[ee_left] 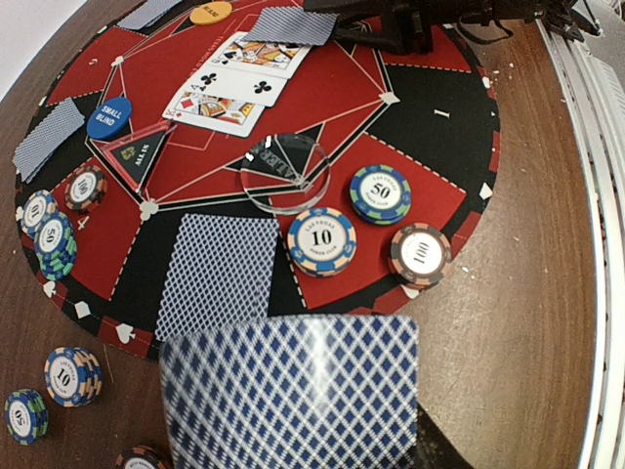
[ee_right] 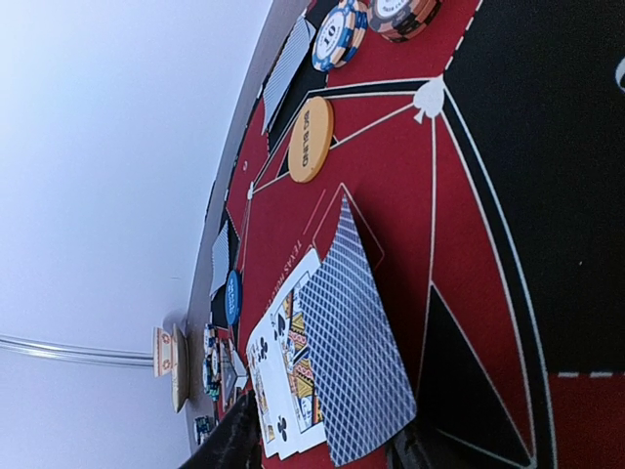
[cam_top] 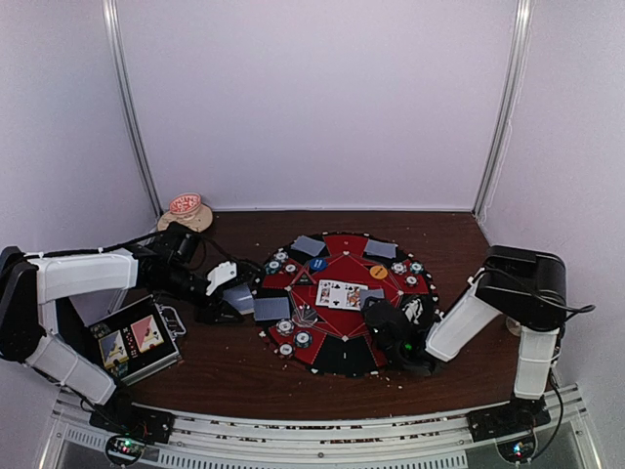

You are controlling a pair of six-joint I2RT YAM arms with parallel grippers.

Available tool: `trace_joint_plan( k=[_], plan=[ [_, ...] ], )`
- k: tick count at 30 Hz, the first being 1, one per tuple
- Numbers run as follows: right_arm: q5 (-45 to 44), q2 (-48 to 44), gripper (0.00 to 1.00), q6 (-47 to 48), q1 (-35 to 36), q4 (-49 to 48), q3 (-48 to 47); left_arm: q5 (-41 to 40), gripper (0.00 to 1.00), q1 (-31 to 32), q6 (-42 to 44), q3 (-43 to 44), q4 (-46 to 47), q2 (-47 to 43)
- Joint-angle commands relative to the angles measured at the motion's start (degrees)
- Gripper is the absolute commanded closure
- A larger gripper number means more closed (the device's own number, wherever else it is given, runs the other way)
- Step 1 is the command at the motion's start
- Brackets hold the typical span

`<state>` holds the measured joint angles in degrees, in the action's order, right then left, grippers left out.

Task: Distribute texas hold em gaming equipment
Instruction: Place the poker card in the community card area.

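Note:
A round red-and-black poker mat [cam_top: 342,354] lies mid-table. My left gripper [cam_top: 227,301] hovers at its left edge, part-open around a deck of blue-patterned cards that hides its fingers. Beyond that deck lie a face-down card [ee_left: 217,274] and striped chips marked 10 [ee_left: 321,239], 50 [ee_left: 380,193] and 100 [ee_left: 419,254]. Face-up cards [ee_left: 229,88] lie at the centre. My right gripper [ee_right: 322,454] is open, its fingers either side of a face-down card [ee_right: 356,352] that leans on the face-up cards. A blue button [ee_left: 108,117] and an orange button [ee_right: 311,139] rest on the mat.
A clear round disc [ee_left: 284,171] sits near the mat's centre. Chip stacks [ee_left: 71,376] stand on the bare wood left of the mat. A metal case with card pictures [cam_top: 137,337] lies under the left arm. A round pink-and-white thing on a beige base [cam_top: 186,210] stands at the back left.

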<state>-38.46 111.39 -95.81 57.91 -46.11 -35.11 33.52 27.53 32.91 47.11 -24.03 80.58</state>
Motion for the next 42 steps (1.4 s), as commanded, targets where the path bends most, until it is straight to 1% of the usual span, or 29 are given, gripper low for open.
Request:
trace_joint_plan(
  k=[1, 6, 11, 20, 33, 42],
  plan=[
    [0.23, -1.88, 0.55, 1.36, 0.46, 1.52, 1.15, 1.24, 0.55, -0.09, 0.23, -0.18, 1.53, -1.08],
    [2.07, -1.34, 0.48, 2.69, 0.49, 1.34, 0.34, 1.24, 0.55, -0.08, 0.23, -0.2, 1.51, -1.12],
    [2.39, -0.46, 0.47, 3.18, -0.08, 1.47, -0.46, 1.31, 0.54, -0.1, 0.27, -0.18, 1.53, -1.28],
    [6.55, 1.24, 0.46, 5.82, -3.06, 3.02, -3.35, 1.3, 0.54, -0.06, 0.26, -0.27, 1.5, -1.39],
    [10.89, -2.01, 0.46, 6.42, -3.13, -1.18, 0.95, 1.35, 0.54, -0.1, 0.27, -0.18, 1.53, -1.39],
    [12.21, -5.07, 0.45, 7.0, -3.64, -1.79, 2.93, 1.23, 0.55, -0.03, 0.19, -0.18, 1.53, -1.4]
  ],
)
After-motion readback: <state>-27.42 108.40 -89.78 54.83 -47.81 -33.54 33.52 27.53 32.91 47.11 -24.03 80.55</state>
